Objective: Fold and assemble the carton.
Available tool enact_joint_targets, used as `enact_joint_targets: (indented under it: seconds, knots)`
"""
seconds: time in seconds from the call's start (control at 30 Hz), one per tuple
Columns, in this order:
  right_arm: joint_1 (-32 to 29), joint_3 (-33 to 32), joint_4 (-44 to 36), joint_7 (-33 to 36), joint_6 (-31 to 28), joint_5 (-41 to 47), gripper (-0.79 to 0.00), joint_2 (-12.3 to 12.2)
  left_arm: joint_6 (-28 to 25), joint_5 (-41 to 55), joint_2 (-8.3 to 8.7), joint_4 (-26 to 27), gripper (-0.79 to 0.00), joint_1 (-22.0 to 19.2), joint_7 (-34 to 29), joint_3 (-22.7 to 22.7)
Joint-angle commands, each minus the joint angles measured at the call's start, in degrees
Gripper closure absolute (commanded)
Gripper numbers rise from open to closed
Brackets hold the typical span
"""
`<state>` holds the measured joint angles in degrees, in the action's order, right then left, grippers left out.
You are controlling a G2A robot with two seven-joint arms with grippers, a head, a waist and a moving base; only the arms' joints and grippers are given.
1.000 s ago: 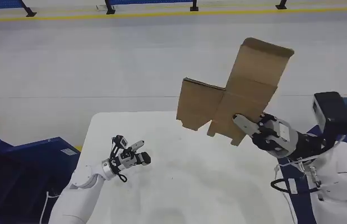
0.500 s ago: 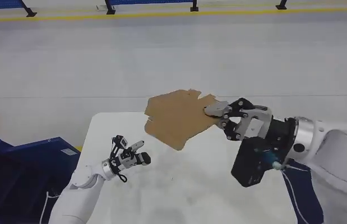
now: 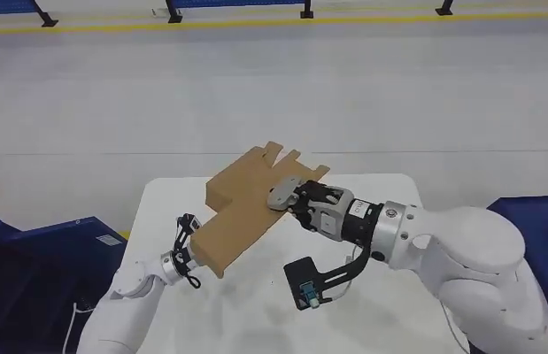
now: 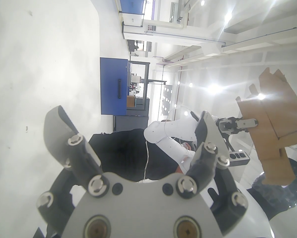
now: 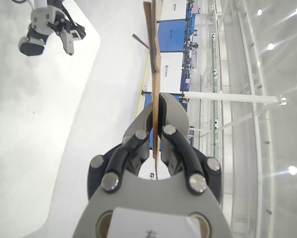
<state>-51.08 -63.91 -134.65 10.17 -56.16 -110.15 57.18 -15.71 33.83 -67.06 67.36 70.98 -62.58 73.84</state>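
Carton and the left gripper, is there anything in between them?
No, nothing. In the right wrist view, bare white table lies between the open left gripper and the carton, which the right gripper pinches.

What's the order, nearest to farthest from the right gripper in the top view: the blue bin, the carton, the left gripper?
1. The carton, clamped in the jaws of the right gripper.
2. The left gripper, across the table, partly behind the carton's low corner.
3. The blue bin, off the table's left side.
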Motion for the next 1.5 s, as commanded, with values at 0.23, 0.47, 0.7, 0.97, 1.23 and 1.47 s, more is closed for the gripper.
enact_joint_targets:
  seconds: [0.23, 0.47, 0.7, 0.97, 1.23, 1.47]
  knots:
    - [0.00, 0.00, 0.00, 0.00, 0.00, -0.21, 0.000, 0.00, 0.00, 0.00, 0.00, 0.00, -0.785, 0.00, 0.00, 0.00]
    - [2.26, -0.93, 0.00, -8.39, 1.39, -5.72, 0.000, -0.61, 0.00, 0.00, 0.00, 0.00, -0.785, 0.00, 0.00, 0.00]
    - [-2.61, -15.07, 0.00, -46.58, 11.84, -22.96, 0.000, -5.00, 0.00, 0.00, 0.00, 0.00, -0.785, 0.00, 0.00, 0.00]
    - [-17.65, -28.58, 0.00, -78.23, 29.91, -43.40, 0.000, -9.08, 0.00, 0.00, 0.00, 0.00, -0.785, 0.00, 0.00, 0.00]
    - [-22.95, -29.34, 0.00, -77.74, 31.99, -43.99, 0.000, -9.71, 0.00, 0.00, 0.00, 0.00, -0.785, 0.00, 0.00, 0.00]
    - [-21.87, -29.97, 2.22, -58.01, 19.35, -24.62, 0.000, -8.44, 0.00, 0.00, 0.00, 0.00, -0.785, 0.00, 0.00, 0.00]
